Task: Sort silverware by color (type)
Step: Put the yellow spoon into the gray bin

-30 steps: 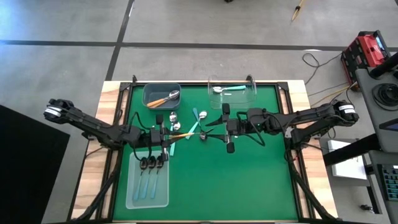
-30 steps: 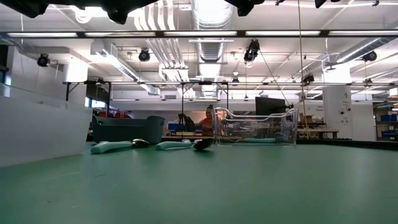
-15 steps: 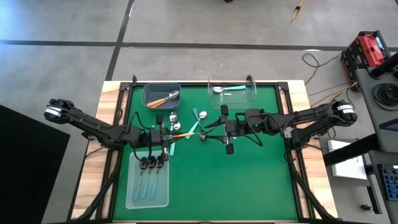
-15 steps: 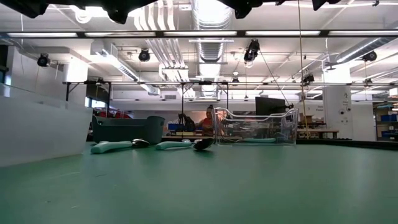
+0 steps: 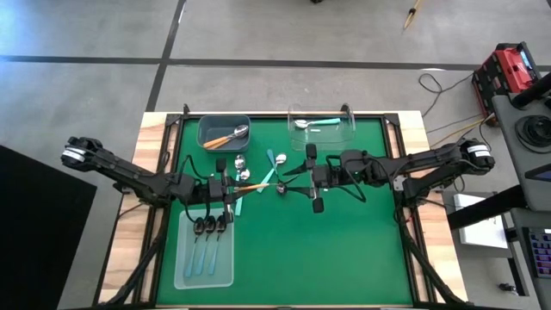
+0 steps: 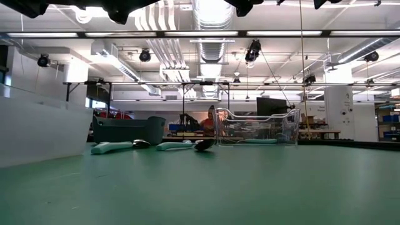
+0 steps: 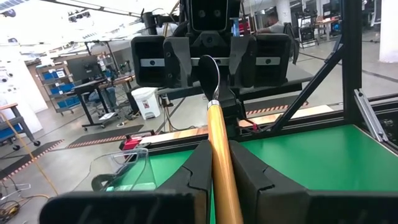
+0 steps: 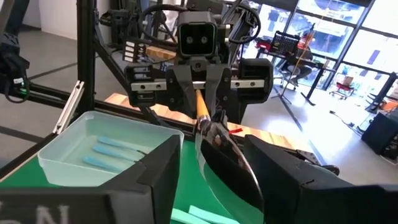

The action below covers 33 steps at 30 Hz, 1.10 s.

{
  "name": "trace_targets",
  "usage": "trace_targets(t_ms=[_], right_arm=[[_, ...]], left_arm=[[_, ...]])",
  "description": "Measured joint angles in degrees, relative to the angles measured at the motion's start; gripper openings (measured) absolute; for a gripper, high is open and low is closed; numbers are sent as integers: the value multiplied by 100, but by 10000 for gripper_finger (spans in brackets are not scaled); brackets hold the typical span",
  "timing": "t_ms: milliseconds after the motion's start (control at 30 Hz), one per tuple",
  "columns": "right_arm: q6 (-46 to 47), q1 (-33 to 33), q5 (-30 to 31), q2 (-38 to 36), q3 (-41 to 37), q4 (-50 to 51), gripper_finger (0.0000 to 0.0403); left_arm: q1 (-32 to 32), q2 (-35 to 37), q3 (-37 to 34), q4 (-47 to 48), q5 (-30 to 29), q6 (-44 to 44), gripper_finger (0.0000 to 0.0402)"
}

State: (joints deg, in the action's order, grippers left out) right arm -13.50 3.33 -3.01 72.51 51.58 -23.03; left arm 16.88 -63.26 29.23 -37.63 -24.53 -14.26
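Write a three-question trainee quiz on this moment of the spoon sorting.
1. True or false: the left claw is shut on the handle of the orange-handled spoon.
2. Which container holds the light-blue-handled spoons?
A. the grey bin
B. the clear tray by the left arm
C. the clear bin at the far edge
3. Fill the blank: the right claw, with that spoon's bowl between its fingers, is ___ (open or shut).

Key: 1 true; 2 B; 3 open.
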Motion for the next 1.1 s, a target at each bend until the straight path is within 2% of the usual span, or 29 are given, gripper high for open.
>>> trace_targets(t_ms=[267, 400, 533, 733, 800, 867, 1100], right_arm=[[-119, 0, 7, -6, 85, 37, 227], [-212, -2, 22, -6, 85, 136, 230], [-209, -30, 22, -6, 85, 131, 180], [-308, -30, -170, -11, 85, 220, 34], [-328, -17, -282, -11, 85, 225, 22], [-370, -22, -308, -11, 85, 235, 16], [-378, -33, -162, -17, 520, 1221, 9]], left_arm=[[0, 2, 0, -4, -40, 0, 13], [0, 2, -2, -9, -40, -1, 13], [0, 2, 0, -9, -40, 0, 13], [0, 12, 1, -12, -18, -27, 13], [9, 13, 9, -13, 14, -28, 20], [-5, 13, 11, -28, -56, 13, 45], [-5, 9, 15, 46, -462, 127, 177]])
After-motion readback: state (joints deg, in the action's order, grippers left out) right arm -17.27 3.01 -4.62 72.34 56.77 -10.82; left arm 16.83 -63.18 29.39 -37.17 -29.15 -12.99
